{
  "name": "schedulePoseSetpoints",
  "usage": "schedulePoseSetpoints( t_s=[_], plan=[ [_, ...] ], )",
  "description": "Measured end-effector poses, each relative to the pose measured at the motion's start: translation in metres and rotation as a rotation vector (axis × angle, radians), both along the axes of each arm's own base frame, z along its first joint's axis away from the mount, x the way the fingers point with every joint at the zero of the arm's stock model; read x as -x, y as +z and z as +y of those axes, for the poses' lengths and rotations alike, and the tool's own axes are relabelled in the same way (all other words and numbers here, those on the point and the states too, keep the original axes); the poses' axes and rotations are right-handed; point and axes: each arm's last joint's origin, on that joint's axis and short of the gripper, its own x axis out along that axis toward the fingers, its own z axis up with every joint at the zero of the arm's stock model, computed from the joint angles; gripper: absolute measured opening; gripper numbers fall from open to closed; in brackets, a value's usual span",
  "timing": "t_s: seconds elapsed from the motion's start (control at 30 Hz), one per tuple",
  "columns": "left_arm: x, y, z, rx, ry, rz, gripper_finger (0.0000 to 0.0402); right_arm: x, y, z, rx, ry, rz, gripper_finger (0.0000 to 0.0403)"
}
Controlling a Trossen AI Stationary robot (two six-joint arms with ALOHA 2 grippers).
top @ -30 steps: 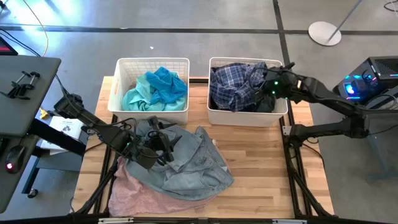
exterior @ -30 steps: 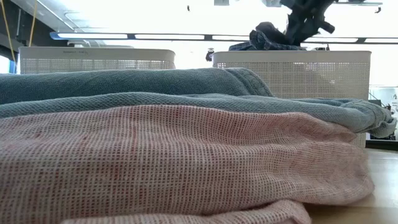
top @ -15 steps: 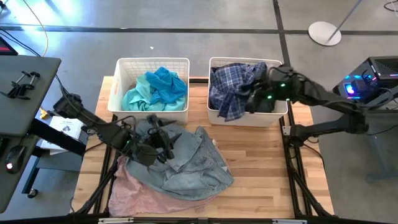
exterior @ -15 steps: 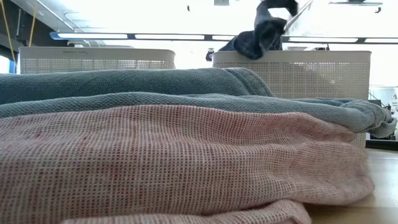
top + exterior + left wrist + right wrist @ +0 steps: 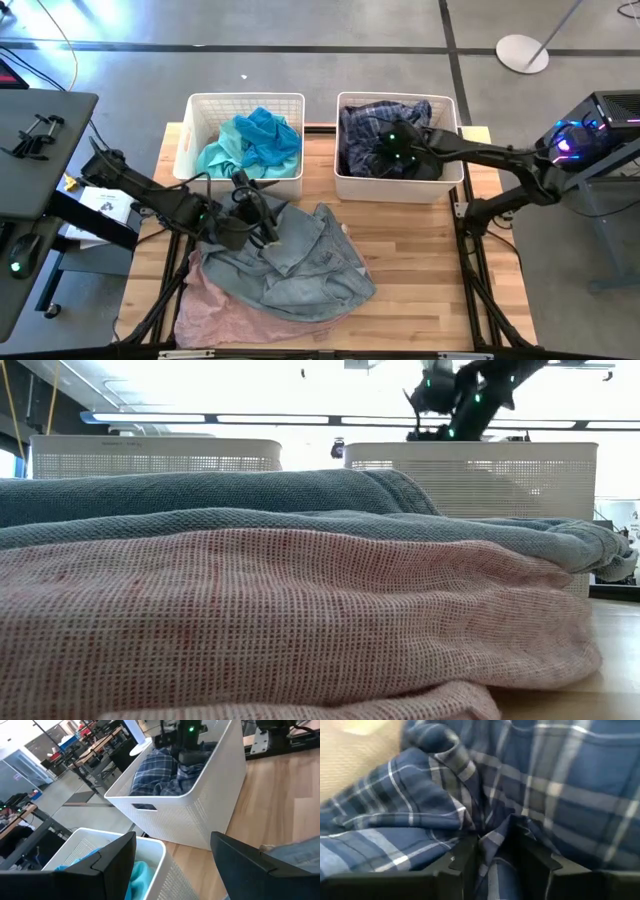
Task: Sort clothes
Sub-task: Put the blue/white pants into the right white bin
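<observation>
Clothes lie in three places on and behind the wooden table (image 5: 420, 260). Nearest the front edge, a grey-blue denim garment (image 5: 300, 255) is spread in a rumpled heap on top of a pale pink cloth (image 5: 225, 315), which sticks out from under it toward the front left corner; in the low view the denim (image 5: 250, 495) sits directly on the pink layer (image 5: 280, 620). At the back stand two white baskets side by side: the left basket (image 5: 190, 135) holds a teal garment (image 5: 250, 140), and the right basket (image 5: 345, 185) holds a navy-white plaid shirt (image 5: 365, 135) with dark fabric beside it. The left gripper (image 5: 250, 215) hovers over the back edge of the denim heap, its fingers (image 5: 112, 855) spread wide with nothing between them. The right gripper (image 5: 390, 155) reaches down into the right basket, and its wrist view shows the two fingers (image 5: 460, 862) close together with a fold of the plaid shirt (image 5: 490, 845) pinched between them.
</observation>
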Motion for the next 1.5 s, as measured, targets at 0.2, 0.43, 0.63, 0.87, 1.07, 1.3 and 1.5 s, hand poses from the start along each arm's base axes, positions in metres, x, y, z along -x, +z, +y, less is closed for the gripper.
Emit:
schedulePoseSetpoints(
  t_s=[0.2, 0.43, 0.63, 0.87, 1.07, 1.3, 1.5],
  plan=[
    [0.0, -0.001, 0.0, 0.013, 0.006, -0.004, 0.0247, 0.019, -0.035, -0.015, -0.083, -0.057, 0.031, 0.0108],
    [0.002, -0.003, 0.001, 0.018, 0.012, 0.008, 0.0247, 0.028, -0.015, -0.023, -0.179, 0.01, -0.015, 0.0108],
    [0.004, -0.005, 0.001, 0.042, 0.026, 0.004, 0.0247, 0.037, 0.056, -0.023, -0.115, -0.008, -0.011, 0.0108],
    [0.006, -0.007, 0.002, 0.038, 0.027, 0.034, 0.0247, 0.05, 0.125, -0.012, -0.082, 0.054, -0.022, 0.0155],
    [0.007, -0.01, 0.002, 0.078, 0.012, 0.049, 0.0247, 0.064, 0.18, 0.002, -0.058, 0.09, -0.139, 0.0252],
    [0.008, -0.011, 0.003, 0.075, 0.025, 0.055, 0.0247, 0.035, 0.158, 0.014, -0.196, 0.446, -0.256, 0.0232],
    [0.014, -0.017, 0.006, 0.097, 0.064, 0.086, 0.0247, 0.034, 0.054, -0.016, -0.185, 0.145, -0.008, 0.0138]
  ],
)
